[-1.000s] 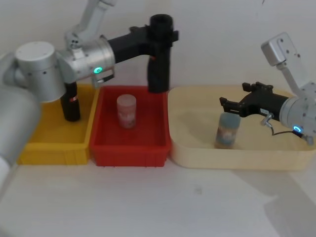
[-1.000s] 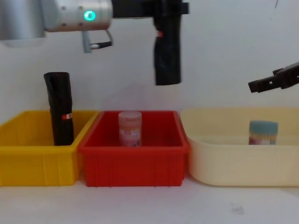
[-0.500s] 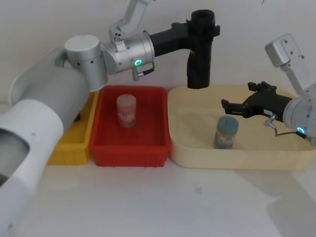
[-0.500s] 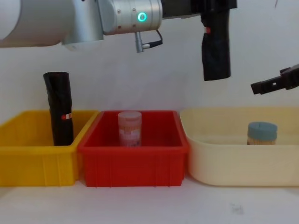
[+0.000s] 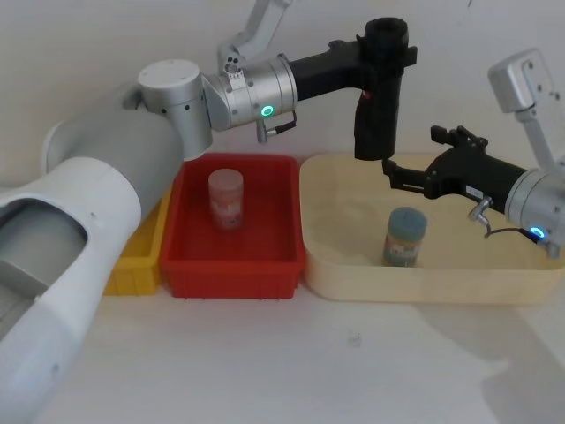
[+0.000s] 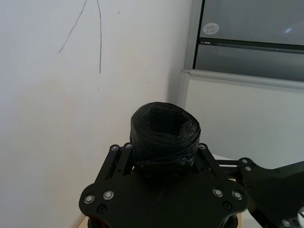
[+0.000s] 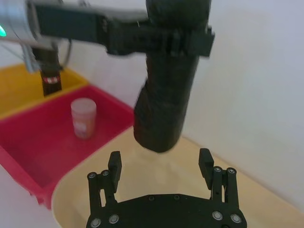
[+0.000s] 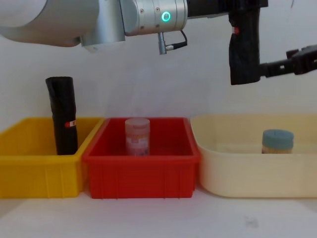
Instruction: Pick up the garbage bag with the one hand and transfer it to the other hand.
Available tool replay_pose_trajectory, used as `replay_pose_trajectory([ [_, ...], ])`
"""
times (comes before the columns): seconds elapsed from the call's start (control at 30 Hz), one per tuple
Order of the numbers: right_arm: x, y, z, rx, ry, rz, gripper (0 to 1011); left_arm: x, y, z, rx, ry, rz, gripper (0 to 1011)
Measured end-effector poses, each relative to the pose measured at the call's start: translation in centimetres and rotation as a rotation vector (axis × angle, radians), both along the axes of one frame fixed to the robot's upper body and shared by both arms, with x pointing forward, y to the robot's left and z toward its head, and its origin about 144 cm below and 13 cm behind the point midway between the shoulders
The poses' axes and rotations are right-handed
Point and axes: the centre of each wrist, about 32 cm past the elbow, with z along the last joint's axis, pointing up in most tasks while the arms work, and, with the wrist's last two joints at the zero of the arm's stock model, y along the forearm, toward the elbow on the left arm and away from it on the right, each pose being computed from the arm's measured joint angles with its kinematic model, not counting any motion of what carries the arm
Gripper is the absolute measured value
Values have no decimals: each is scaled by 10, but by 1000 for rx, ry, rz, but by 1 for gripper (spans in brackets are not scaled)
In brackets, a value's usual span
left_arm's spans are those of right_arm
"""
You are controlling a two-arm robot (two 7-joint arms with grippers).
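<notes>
The garbage bag point(image 5: 376, 110) is a black roll with a small red label, hanging upright above the cream tray's point(image 5: 353, 269) back left part. My left gripper point(image 5: 387, 55), on the green-lit arm, is shut around its upper end. In the left wrist view the bag's top point(image 6: 165, 127) pokes up through the claws. My right gripper point(image 5: 395, 172), on the blue-lit arm, is open and level with the bag's lower end. In the right wrist view the bag's bottom point(image 7: 159, 128) hangs just beyond the two spread fingertips point(image 7: 114, 164). From the chest view the right gripper point(image 8: 271, 66) reaches up to the bag point(image 8: 244, 52).
A blue-lidded jar point(image 5: 404, 235) stands in the cream tray below the right gripper. A pink jar point(image 5: 226, 199) stands in the red bin point(image 5: 231, 261). Another black roll point(image 8: 64, 116) stands in the yellow bin point(image 8: 34, 173) at the left.
My left arm carried the bag to the right, from over the red bin to over the cream tray. My right gripper moved left and up to the bag's lower end.
</notes>
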Motion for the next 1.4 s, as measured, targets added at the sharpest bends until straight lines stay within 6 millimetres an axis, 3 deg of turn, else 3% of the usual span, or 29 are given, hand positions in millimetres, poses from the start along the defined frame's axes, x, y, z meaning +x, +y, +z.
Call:
replay_pose_trajectory([
  [0.6, -1, 11, -3, 191, -73, 38, 1000, 0, -6, 1, 3, -1, -13, 390],
  [1.4, 38, 21, 0, 288, -3, 22, 1000, 0, -7, 1, 4, -1, -15, 390],
])
